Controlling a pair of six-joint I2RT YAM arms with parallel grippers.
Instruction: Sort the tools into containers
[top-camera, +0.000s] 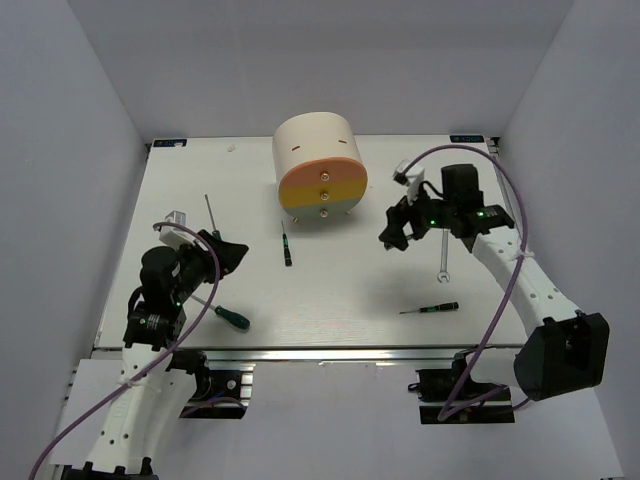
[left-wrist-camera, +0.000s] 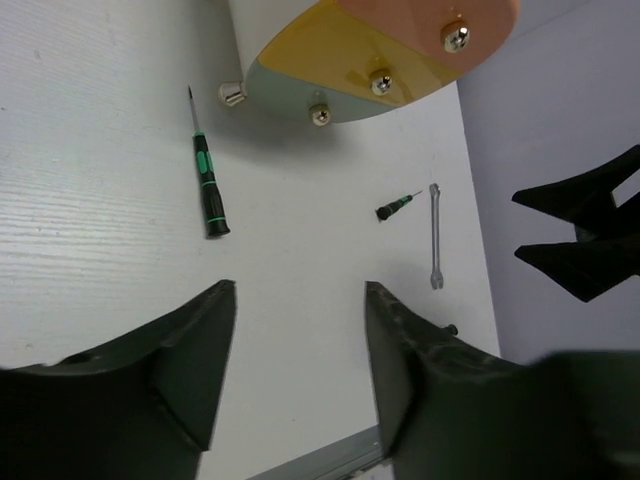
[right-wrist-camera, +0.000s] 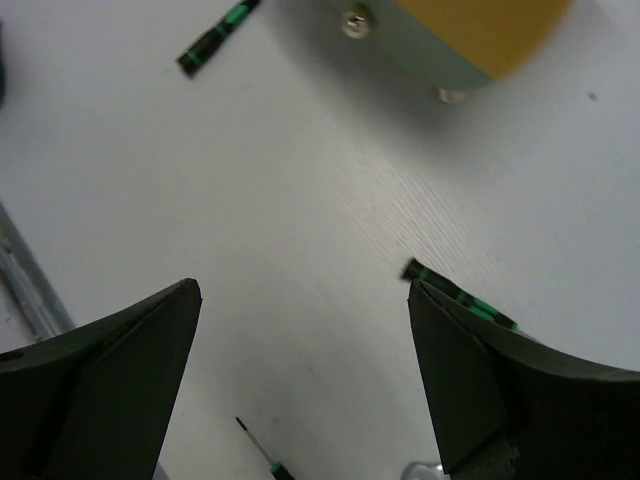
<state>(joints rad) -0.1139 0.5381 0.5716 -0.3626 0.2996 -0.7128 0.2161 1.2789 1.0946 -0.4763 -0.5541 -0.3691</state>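
Left pincer (top-camera: 238, 254), right pincer (top-camera: 391, 240) agape, well apart

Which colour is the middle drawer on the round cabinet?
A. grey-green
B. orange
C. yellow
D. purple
C: on the face of the cabinet, the yellow drawer sits between the orange drawer and the grey-green drawer.
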